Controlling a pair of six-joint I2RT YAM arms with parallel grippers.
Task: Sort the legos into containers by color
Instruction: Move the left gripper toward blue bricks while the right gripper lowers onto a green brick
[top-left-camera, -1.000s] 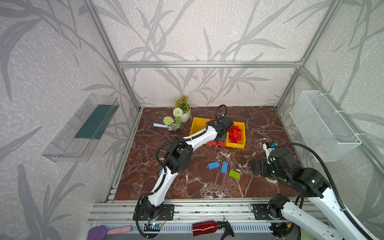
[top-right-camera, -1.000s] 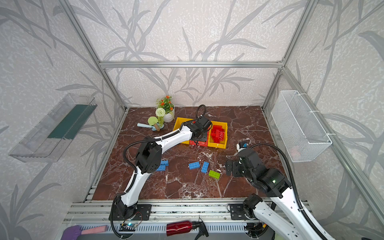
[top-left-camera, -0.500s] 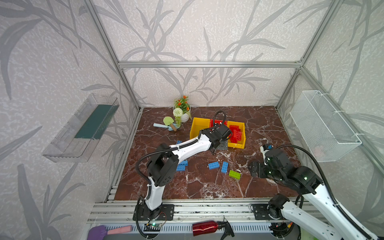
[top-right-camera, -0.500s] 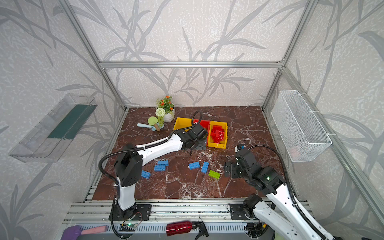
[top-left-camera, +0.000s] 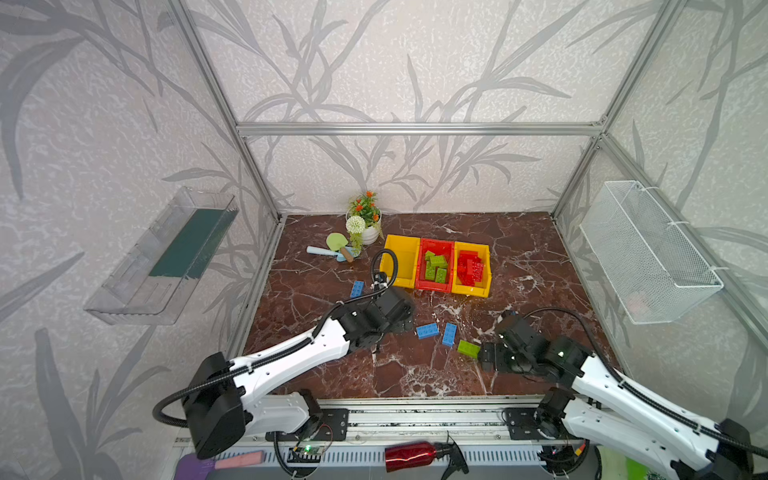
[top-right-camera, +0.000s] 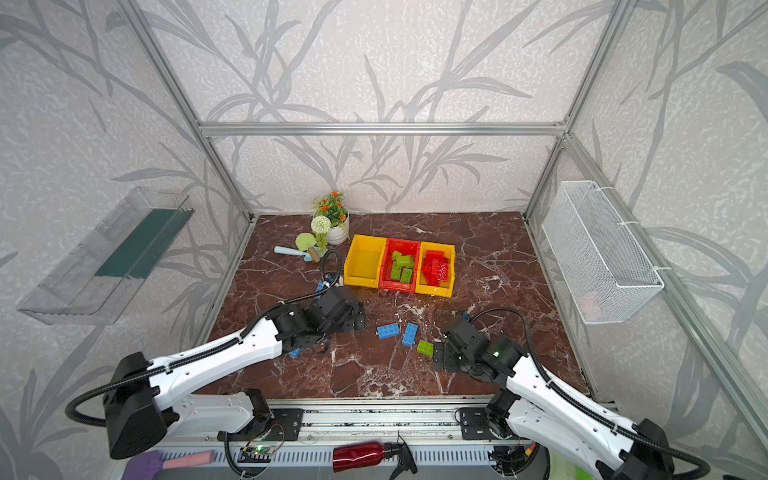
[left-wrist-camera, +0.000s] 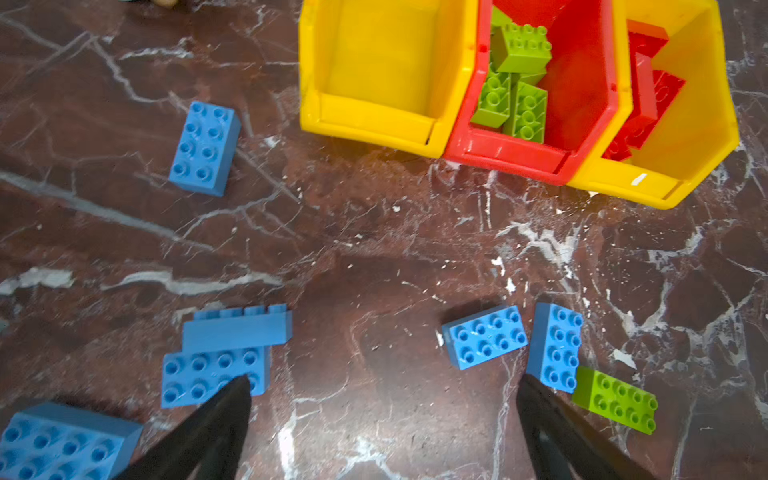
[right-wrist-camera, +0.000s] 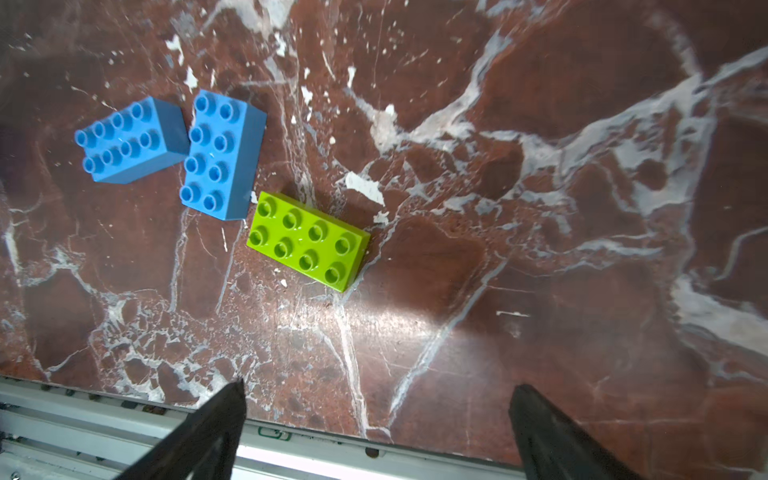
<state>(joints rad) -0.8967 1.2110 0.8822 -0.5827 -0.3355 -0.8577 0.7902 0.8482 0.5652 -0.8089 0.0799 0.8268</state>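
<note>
**Marble tabletop (top-left-camera: 532, 249): loose lime green brick (right-wrist-camera: 307, 241) sits nearest the right gripper (right-wrist-camera: 379, 386)**

Red-brown marble floors a leaf-papered, aluminium-framed cell. Three joined bins stand at the back. They are an empty yellow bin (top-left-camera: 401, 257), the red bin (left-wrist-camera: 577, 83) holding green bricks (left-wrist-camera: 519, 50), and a second yellow bin (left-wrist-camera: 685, 124) holding red bricks (top-left-camera: 469, 266). Blue bricks (left-wrist-camera: 203, 149) lie scattered on the marble in front, none of them binned.

Both tools are spread wide and carry nothing. The left gripper (left-wrist-camera: 382, 378) hovers in front of the bins, over the blue bricks on its side of the table. The right gripper is low at the near right.

The lime green brick lies flat, studs up. In both top views it is just beside the right gripper's fingers, on the side toward the table's middle. Two blue bricks lie close beyond it, and the neighbouring blue brick (right-wrist-camera: 222, 156) almost touches its corner. Seen from the right wrist, the green brick lies ahead of the fingertips, not between them. Its long axis runs at a slant, closer to the line joining the two fingertips than square across it.

The right arm is plainly the nearer one. The pick probably calls for a short reach forward and a wrist turn, so that the fingers close on the brick's long sides. A finger could nudge the neighbouring blue brick on the way in.
</note>
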